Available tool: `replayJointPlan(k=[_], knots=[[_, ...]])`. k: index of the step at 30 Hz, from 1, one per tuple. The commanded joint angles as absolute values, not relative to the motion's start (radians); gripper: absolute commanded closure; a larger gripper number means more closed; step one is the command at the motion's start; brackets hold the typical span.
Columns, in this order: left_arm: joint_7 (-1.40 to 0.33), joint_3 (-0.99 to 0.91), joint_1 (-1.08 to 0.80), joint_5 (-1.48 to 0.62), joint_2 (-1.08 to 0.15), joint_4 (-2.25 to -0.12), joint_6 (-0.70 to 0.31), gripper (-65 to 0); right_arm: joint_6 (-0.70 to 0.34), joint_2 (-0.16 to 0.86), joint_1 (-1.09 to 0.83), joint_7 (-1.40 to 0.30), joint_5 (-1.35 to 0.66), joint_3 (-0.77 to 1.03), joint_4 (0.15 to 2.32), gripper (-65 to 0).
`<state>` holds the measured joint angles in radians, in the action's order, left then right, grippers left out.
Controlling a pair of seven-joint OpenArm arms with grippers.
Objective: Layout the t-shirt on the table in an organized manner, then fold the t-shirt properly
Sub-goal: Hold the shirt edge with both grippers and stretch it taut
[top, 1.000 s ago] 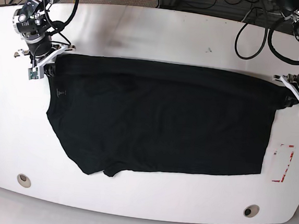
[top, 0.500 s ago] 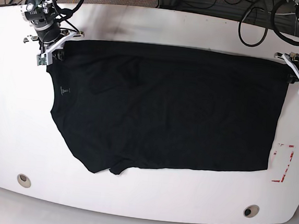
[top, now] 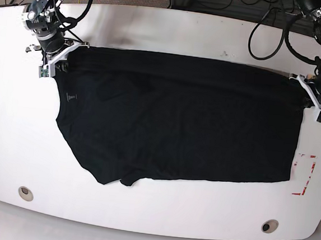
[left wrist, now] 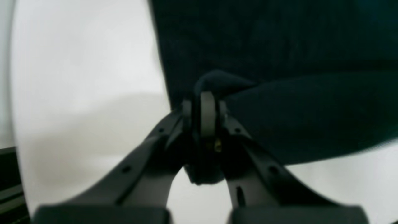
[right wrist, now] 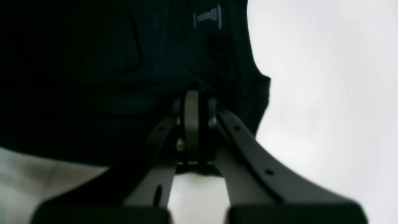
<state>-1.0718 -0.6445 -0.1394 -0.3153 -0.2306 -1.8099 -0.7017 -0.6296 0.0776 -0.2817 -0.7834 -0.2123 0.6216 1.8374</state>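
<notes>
The black t-shirt (top: 177, 121) lies spread wide and mostly flat across the white table (top: 168, 33), grey neck label (top: 71, 97) showing, its near edge slanting unevenly.

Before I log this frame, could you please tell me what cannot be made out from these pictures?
- Label text on the t-shirt: too small in the base view, blurred in the right wrist view.
- How much cloth the left gripper pinches: its own jaws cover the pinch in the left wrist view.
- The same for the right gripper in the right wrist view.
- Table beneath the shirt: covered.
- Both arms' upper parts: cut off by the base view's top edge.
</notes>
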Motion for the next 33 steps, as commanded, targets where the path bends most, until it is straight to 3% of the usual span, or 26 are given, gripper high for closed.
replayJointPlan(k=[1,19,23,28,31,33], knots=[[-1.064,-0.639,-0.091,-0.280,-0.248,-1.767,-0.698,0.0,-0.627,0.107,-0.260,-0.759,-0.217,0.627,1.827,-0.2],[-1.064,-0.613,0.065,-0.182,-0.249,-1.592,-0.698,-0.3,-0.627,0.133,-0.185,-0.759,-0.217,0.625,1.721,-0.8],[-1.064,-0.613,0.070,-0.182,-0.249,-1.580,-0.698,-6.8,-0.625,0.136,-0.183,-0.759,-0.217,0.625,1.718,-2.4],[-1.064,-0.599,0.071,-0.182,-0.249,-1.581,-0.698,-24.7,-0.624,0.136,-0.174,-0.759,-0.217,0.627,1.724,-19.5],[-1.064,-0.576,0.071,-0.182,-0.249,-1.587,-0.698,-36.0,-0.624,0.136,-0.173,-0.759,-0.217,0.628,1.728,-35.4],[-1.064,-0.568,0.071,-0.182,-0.249,-1.589,-0.698,-38.5,-0.624,0.136,-0.173,-0.759,-0.217,0.630,1.744,-44.1]])
